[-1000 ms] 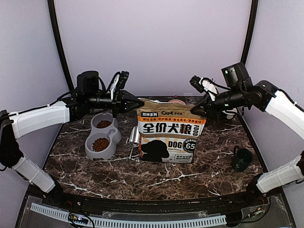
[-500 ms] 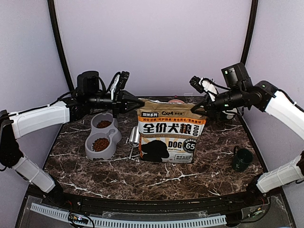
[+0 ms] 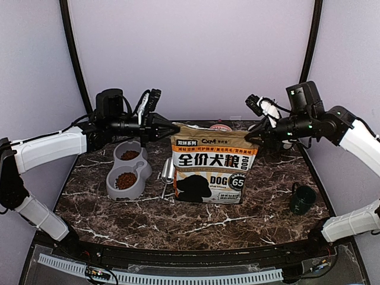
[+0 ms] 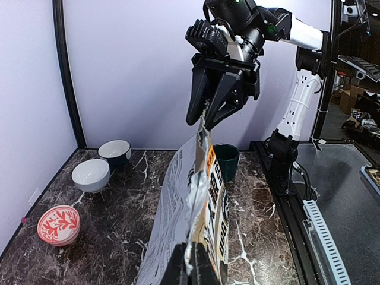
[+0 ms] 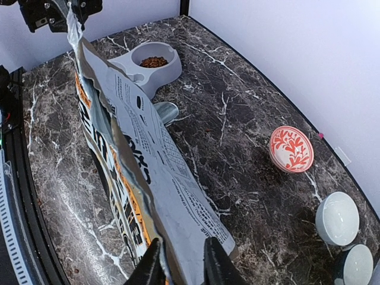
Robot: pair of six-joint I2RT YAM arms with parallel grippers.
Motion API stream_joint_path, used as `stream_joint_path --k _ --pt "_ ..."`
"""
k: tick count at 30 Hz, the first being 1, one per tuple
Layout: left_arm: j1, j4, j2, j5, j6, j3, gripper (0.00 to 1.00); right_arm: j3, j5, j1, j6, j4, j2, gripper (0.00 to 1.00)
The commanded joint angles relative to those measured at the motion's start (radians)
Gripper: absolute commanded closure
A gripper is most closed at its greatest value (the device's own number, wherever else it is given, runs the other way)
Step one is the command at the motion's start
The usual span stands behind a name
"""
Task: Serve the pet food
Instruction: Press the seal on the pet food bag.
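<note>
The pet food shows as reddish-brown kibble in both cups of the grey double bowl [image 3: 144, 170]: the far cup [image 3: 130, 155] and the near cup [image 3: 125, 180]. It also shows in the right wrist view [image 5: 154, 61]. The dog-food bag [image 3: 211, 172] stands upright at mid-table. My left gripper [image 3: 172, 127] is shut on the bag's top left corner [image 4: 191, 255]. My right gripper [image 3: 252, 138] is open, and its fingers [image 5: 155, 255] straddle the bag's top right corner [image 5: 183, 242]. Any kibble inside the bag is hidden.
A metal scoop [image 3: 167, 172] lies between the bowl and the bag. A dark green mug [image 3: 303, 199] stands at the right. Behind the bag are a red-patterned bowl [image 4: 59, 224], a white bowl [image 4: 91, 174] and a dark-rimmed bowl [image 4: 114, 151].
My right arm has drawn back a little to the right and its jaws still straddle the bag's corner. The left arm and the bag have not moved.
</note>
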Motion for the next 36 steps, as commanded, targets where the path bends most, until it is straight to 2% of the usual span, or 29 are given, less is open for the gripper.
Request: stream_joint_path --k 1,3,6,16,17,20,24,29,36 --pt "-0.003 0.011 -0.053 0.016 0.012 -0.013 1.0 -0.033 0.036 -0.012 0.009 0.051 -0.042 0.82" --pt "-0.003 0.01 -0.054 0.015 0.012 -0.013 1.0 -0.042 0.041 -0.012 0.009 0.052 -0.053 0.85" --pt "-0.003 0.01 -0.055 0.013 0.013 -0.014 1.0 -0.054 0.046 -0.014 0.009 0.057 -0.066 1.0" --pt "-0.003 0.007 -0.063 0.004 0.022 -0.016 1.0 -0.056 0.072 -0.018 0.018 0.065 -0.083 1.0" --pt "-0.003 0.007 -0.062 0.001 0.022 -0.016 1.0 -0.05 0.077 -0.019 0.019 0.065 -0.084 0.97" --pt "-0.003 0.007 -0.06 0.002 0.02 -0.015 1.0 -0.016 0.051 -0.019 0.017 0.055 -0.065 0.66" --pt "-0.003 0.009 -0.057 0.004 0.016 -0.015 1.0 0.065 -0.017 -0.018 0.01 0.026 -0.001 0.44" --pt "-0.003 0.011 -0.053 0.003 0.011 -0.015 1.0 0.198 -0.087 0.0 -0.007 -0.022 0.103 0.33" --pt "-0.003 0.014 -0.05 -0.002 0.009 -0.013 1.0 0.375 -0.095 0.118 -0.042 -0.082 0.274 0.32"
